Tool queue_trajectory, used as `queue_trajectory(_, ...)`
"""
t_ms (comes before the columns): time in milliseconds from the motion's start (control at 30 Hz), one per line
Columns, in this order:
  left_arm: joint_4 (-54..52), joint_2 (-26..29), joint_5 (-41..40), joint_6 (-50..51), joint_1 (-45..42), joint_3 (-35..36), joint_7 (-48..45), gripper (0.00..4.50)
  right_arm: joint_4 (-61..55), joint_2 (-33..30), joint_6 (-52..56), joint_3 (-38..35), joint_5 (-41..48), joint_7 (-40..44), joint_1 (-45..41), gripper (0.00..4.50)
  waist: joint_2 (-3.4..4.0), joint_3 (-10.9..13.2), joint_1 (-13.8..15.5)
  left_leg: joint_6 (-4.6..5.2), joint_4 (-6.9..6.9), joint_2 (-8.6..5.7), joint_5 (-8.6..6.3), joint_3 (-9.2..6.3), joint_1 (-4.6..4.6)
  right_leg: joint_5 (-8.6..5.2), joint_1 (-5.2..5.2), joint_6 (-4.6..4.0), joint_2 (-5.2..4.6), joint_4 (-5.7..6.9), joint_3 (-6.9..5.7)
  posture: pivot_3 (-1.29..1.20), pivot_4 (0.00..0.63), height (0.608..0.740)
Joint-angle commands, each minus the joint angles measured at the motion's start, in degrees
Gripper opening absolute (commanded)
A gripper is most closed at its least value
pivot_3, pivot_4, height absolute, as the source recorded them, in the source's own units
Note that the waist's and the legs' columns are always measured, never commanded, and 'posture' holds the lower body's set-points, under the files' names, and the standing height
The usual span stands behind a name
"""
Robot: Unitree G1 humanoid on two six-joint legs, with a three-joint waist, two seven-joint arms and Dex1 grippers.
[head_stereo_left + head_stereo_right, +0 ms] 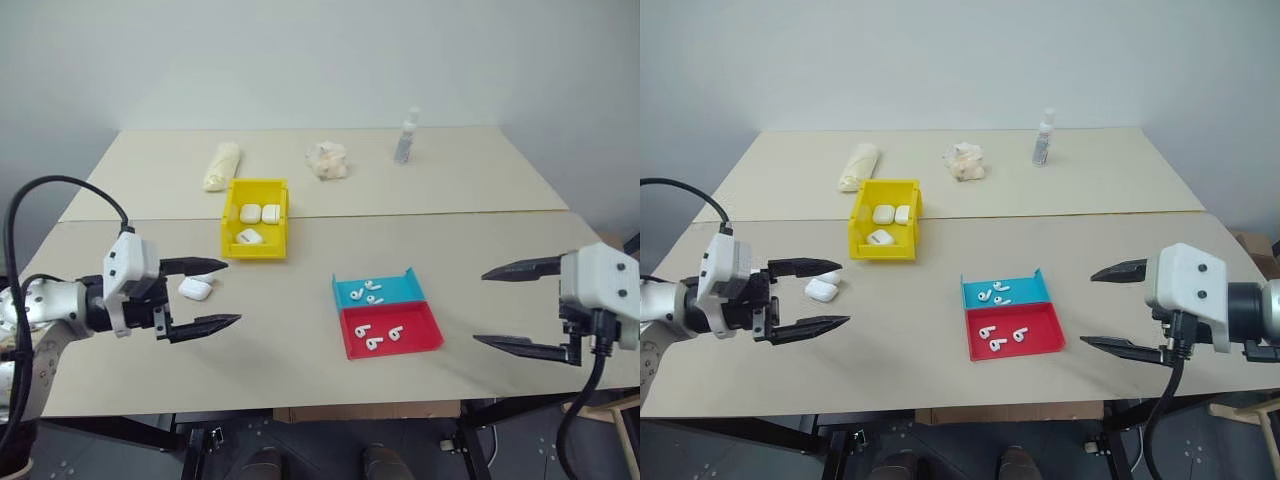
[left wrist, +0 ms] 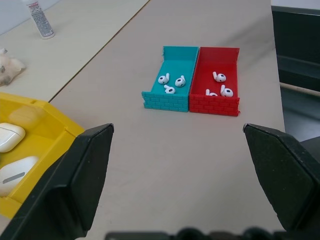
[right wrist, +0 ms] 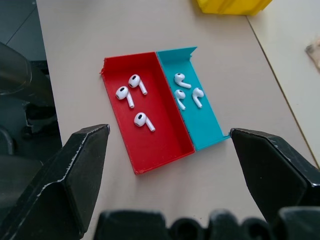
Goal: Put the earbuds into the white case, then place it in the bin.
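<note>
— While both arms hover apart over the table (image 1: 300,370), where do you stand? Your left gripper (image 1: 200,295) and right gripper (image 1: 520,305) are both spread wide and hold nothing.

— So nothing is picked up. Where is what I need?

— One white case (image 1: 195,289) lies on the table just beyond your left gripper, near the yellow bin (image 1: 228,222), which already holds three similar cases. The earbuds (image 3: 131,91) sit in two joined shallow trays towards the right — three in the red tray (image 3: 165,145), three in the blue tray (image 3: 207,130) on its far side.

— What would you do first?

— Probably take the case with the left gripper: come down square over it and close across its narrow sides so it cannot squirt out. Whether its lid is open I cannot tell. For the earbuds, bring the right gripper in from above — the tray walls leave little room — and pinch one bud by its stem.
</note>
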Motion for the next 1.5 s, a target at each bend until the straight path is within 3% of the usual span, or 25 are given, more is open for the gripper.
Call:
queue_trajectory(33, -2.21, 1.72, -0.42, 0.54, 0.89, 1.81, 0.31, 4.5, -0.49, -0.96, -1.39, 0.23, 0.25, -1.1, -0.85, 4.46, 0.0, 0.0, 0.01, 0.0, 0.0, 0.0, 0.0, 0.0, 0.0, 0.0, 0.0, 0.0, 0.0, 0.0, 0.0, 0.0, 0.15, 0.74)
queue_trajectory(233, -4.83, 2.1, 0.6, 2.34, 2.0, 2.15, 4.62, 4.5, 0.35, -0.98, -2.73, 2.0, -0.25, -1.92, -0.86, 4.46, 0.0, 0.0, 0.02, 0.0, 0.0, 0.0, 0.0, -0.01, 0.03, 0.0, 0.01, 0.0, 0.0, -0.01, 0.01, 0.0, 0.15, 0.74)
queue_trajectory(433, -9.24, 3.53, 11.74, 5.53, 3.06, 0.35, 17.88, 4.5, 1.53, -1.44, -4.04, 3.54, -1.05, -2.21, -1.0, 4.46, 0.0, 0.0, 0.04, 0.0, -0.01, 0.0, 0.0, -0.02, 0.02, 0.0, 0.0, 0.0, 0.0, -0.02, 0.01, 0.0, 0.15, 0.74)
queue_trajectory(600, -13.2, 6.31, 13.45, 19.3, 0.09, -0.74, 25.66, 4.5, 0.78, -1.15, -3.32, 3.53, -0.84, -2.91, -0.44, 4.46, -0.01, 0.01, 0.04, 0.0, -0.01, 0.0, 0.0, -0.05, 0.01, 0.0, -0.01, 0.0, 0.01, 0.02, 0.01, 0.0, 0.15, 0.74)
queue_trajectory(733, -7.11, 13.13, 12.36, 41.84, -13.91, -9.45, 27.86, 4.5, 0.45, -0.61, -3.04, 3.69, -1.18, -3.59, 0.9, 4.46, -0.08, 0.04, 0.3, 0.0, 0.02, -0.04, 0.0, -0.01, 0.0, -0.01, 0.02, 0.01, 0.02, 0.01, -0.06, 0.0, 0.15, 0.74)
queue_trajectory(833, 1.09, 13.24, 11.72, 57.53, -31.1, -21.12, 27.49, 4.5, 0.58, -0.33, -3.02, 5.03, -1.84, -4.89, 1.22, 4.46, -0.14, 0.02, 0.44, 0.0, 0.04, -0.1, 0.0, 0.02, 0.05, -0.01, 0.11, 0.06, 0.01, 0.0, -0.05, 0.0, 0.15, 0.74)
queue_trajectory(900, 4.88, 12.59, 12.19, 62.03, -38.41, -27.63, 27.44, 4.5, 0.13, -0.21, -2.45, 6.06, -1.87, -6.11, 1.15, 4.46, -0.15, 0.01, 0.36, 0.0, 0.04, -0.11, 0.0, 0.04, 0.05, 0.0, 0.17, 0.07, 0.02, 0.07, -0.07, 0.0, 0.15, 0.74)
queue_trajectory(1067, 17.45, 11.18, 12.61, 67.34, -53.37, -43.39, 25.62, 4.5, -1.14, -0.3, -1.06, 6.93, -0.98, -7.89, 1.39, 4.46, -0.18, 0.03, -0.05, 0.02, 0.05, -0.09, -0.01, 0.02, -0.25, -0.01, -0.15, 0.06, 0.06, 0.15, -0.05, 0.0, 0.15, 0.74)
queue_trajectory(1200, 25.29, 8.25, 13.7, 67.37, -58.88, -50.36, 25.62, 4.5, -1.39, -0.47, 0.02, 6.95, -0.89, -8.83, 1.48, 4.46, -0.18, 0.03, -0.07, 0.02, 0.09, -0.1, -0.01, 0.04, -0.23, -0.01, -0.1, 0.06, 0.06, 0.17, -0.06, 0.0, 0.15, 0.74)
queue_trajectory(1500, 37.84, 0.88, 15.45, 63.97, -60.27, -54.24, 23.55, 4.5, -3.46, 0.27, 3.21, 5.61, 0.42, -10.94, 3.01, 4.46, -0.2, 0.04, 0.07, 0.02, 0.16, -0.1, -0.01, 0.03, -0.3, -0.01, -0.11, 0.06, 0.04, 0.17, -0.08, 0.0, 0.15, 0.74)
